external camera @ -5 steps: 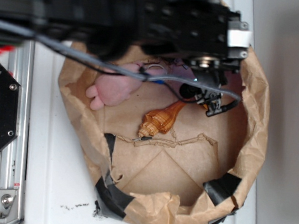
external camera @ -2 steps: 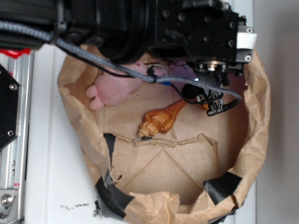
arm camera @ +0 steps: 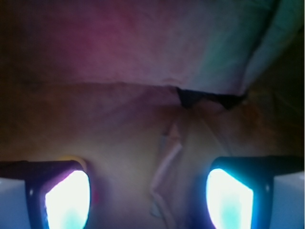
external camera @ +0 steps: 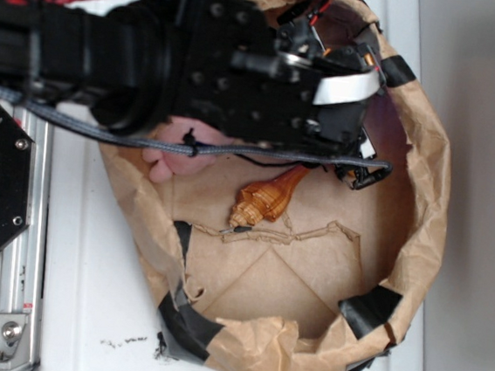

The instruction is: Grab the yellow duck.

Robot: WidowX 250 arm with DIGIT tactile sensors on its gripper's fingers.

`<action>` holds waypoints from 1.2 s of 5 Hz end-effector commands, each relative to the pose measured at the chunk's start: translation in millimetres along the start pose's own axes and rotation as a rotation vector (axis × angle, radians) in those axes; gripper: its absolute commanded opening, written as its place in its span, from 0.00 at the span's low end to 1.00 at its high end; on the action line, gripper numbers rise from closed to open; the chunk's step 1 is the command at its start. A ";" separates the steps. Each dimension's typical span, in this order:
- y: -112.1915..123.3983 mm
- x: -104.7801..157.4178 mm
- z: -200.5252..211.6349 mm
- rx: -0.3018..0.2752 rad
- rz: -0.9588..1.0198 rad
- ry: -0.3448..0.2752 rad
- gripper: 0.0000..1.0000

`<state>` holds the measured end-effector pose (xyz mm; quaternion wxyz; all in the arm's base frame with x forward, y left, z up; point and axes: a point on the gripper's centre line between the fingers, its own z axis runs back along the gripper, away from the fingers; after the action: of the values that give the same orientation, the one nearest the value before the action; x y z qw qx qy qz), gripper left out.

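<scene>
In the wrist view my gripper [arm camera: 147, 193] is open, its two glowing fingertips [arm camera: 66, 200] standing far apart over brown paper with nothing between them. A thin yellow edge with a red spot, apparently the yellow duck [arm camera: 80, 162], peeks out just behind the left fingertip. In the exterior view the black arm [external camera: 241, 71] covers the upper part of the paper bag, hiding both the duck and the fingers.
The torn brown paper bag [external camera: 424, 220] has black tape [external camera: 367, 307] at its rim. An orange-brown spiral seashell [external camera: 266, 198] lies in its middle, just below the arm. A pink plush [external camera: 174, 150] shows under the arm at left. A metal rail [external camera: 23, 243] runs along the left.
The arm has shifted down in the exterior view and turned, and it now covers more of the pink plush. The seashell has not moved.
</scene>
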<state>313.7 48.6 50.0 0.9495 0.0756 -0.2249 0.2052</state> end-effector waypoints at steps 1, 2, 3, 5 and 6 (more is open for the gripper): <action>-5.9 -0.3 16.5 -0.087 -0.021 -0.033 1.00; -4.8 0.9 10.4 -0.070 -0.016 -0.019 1.00; -3.1 5.5 9.4 -0.053 -0.004 -0.033 1.00; -4.3 6.5 -4.1 -0.006 -0.010 -0.015 1.00; -8.5 0.5 -5.4 -0.021 -0.030 -0.001 1.00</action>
<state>322.7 46.4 46.1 0.9482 0.0668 -0.2279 0.2108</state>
